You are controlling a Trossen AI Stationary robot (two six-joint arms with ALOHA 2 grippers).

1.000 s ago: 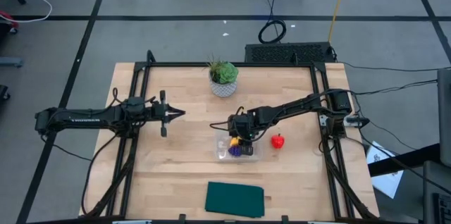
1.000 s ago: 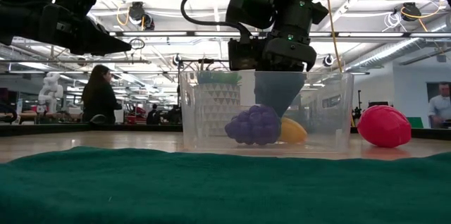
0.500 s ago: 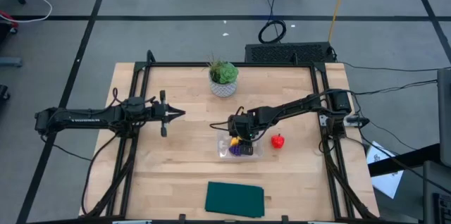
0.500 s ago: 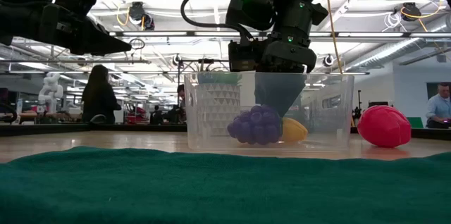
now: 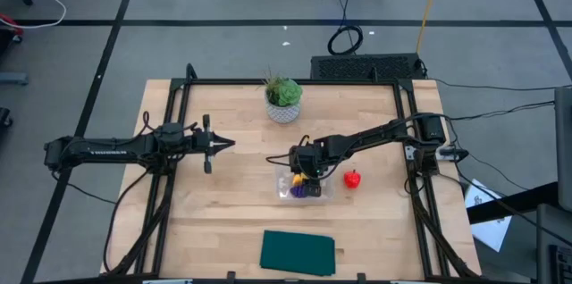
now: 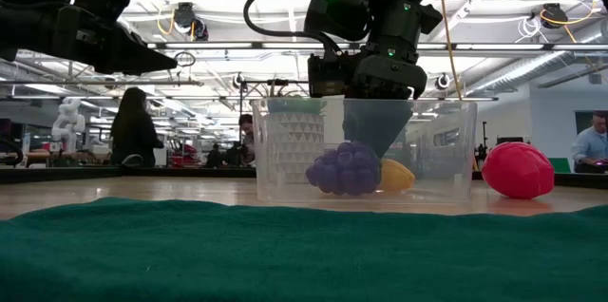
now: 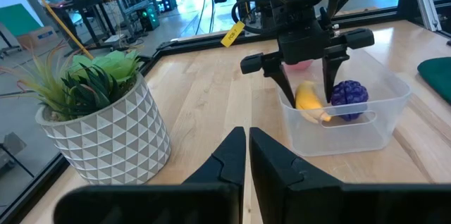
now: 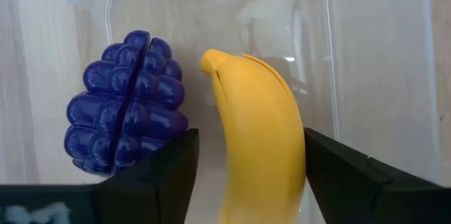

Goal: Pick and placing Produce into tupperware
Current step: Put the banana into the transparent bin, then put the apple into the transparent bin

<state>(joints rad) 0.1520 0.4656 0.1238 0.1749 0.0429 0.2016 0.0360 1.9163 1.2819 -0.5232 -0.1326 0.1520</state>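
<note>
The banana (image 8: 257, 129) lies flat inside the tupperware (image 7: 380, 122), right beside the purple fruit (image 8: 127, 115). Its long side runs straight away from the right gripper (image 7: 308, 86), with its tip pointing away. The gripper's two fingers stand apart on either side of the banana. The red fruit (image 5: 353, 179) sits on the table (image 5: 223, 221) just beside the tupperware. The left gripper (image 5: 228, 145) waits well apart, fingers closed and empty.
</note>
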